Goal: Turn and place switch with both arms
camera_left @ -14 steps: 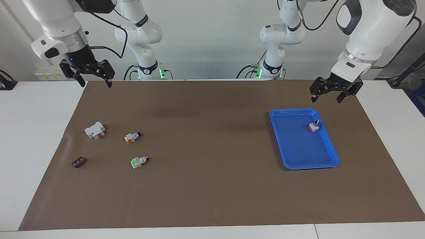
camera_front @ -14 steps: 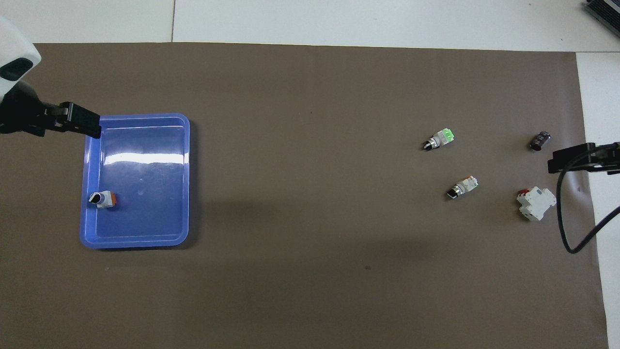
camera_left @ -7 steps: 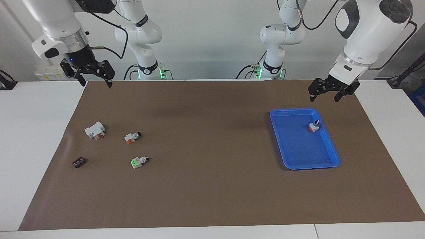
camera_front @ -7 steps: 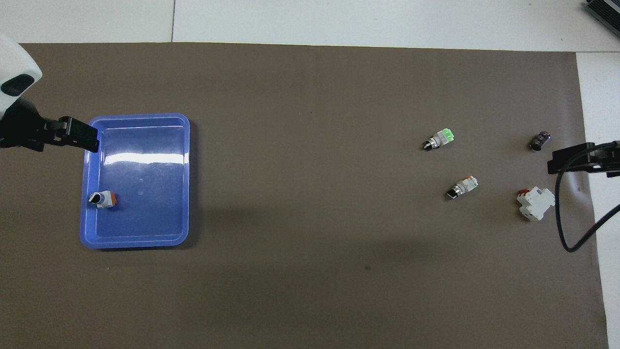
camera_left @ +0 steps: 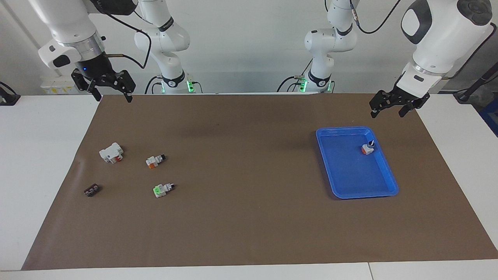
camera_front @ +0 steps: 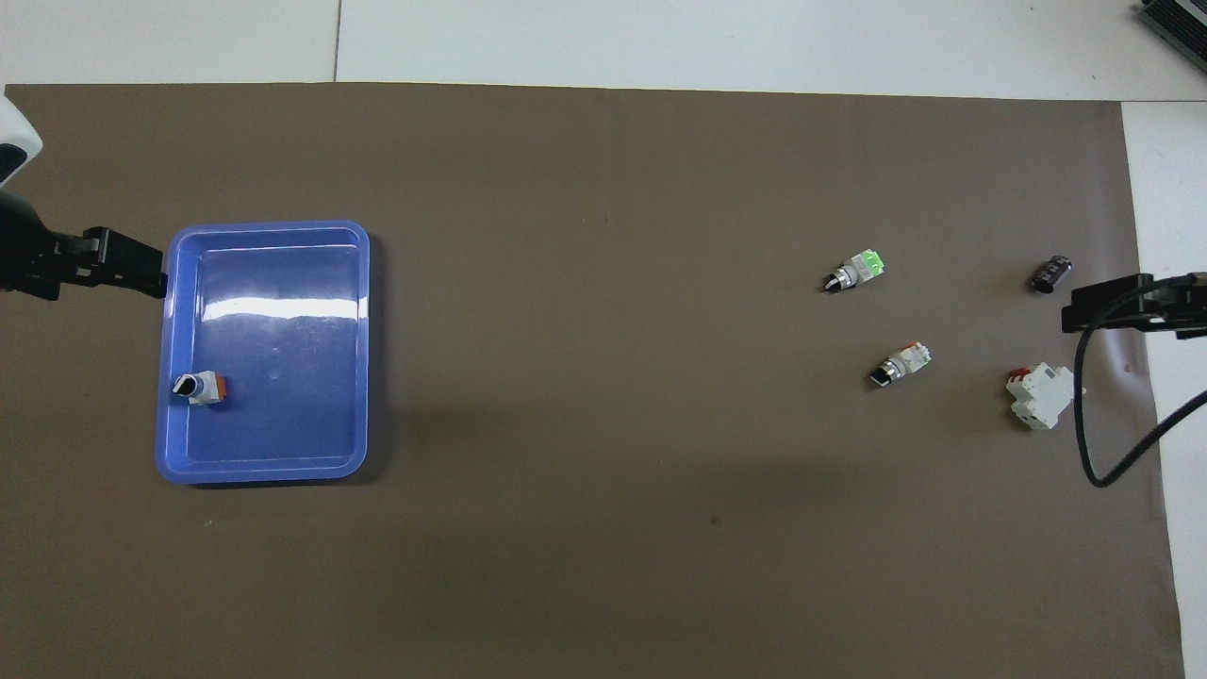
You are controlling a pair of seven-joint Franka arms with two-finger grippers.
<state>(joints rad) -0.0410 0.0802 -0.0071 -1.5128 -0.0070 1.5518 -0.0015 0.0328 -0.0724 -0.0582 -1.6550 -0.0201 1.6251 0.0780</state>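
- The left gripper (camera_left: 389, 107) hangs in the air with its jaws released and empty, at the blue tray's end of the table.
- The right gripper (camera_left: 111, 91) hangs released and empty at the right arm's end of the table, well apart from the blue tray.
- The switch (camera_left: 155, 160) lies on its side on the mat, well apart from the blue tray, toward the right arm's end, untouched.
- Risk of wrong pick: the green switch (camera_left: 162, 189) lies near it, and another switch (camera_left: 368, 147) already sits in the blue tray.
- Risk of slip: the part is small and lies flat; an off-centre pinch probably tips it during the handover.
- A white breaker (camera_left: 111, 152) sits beside the approach path.
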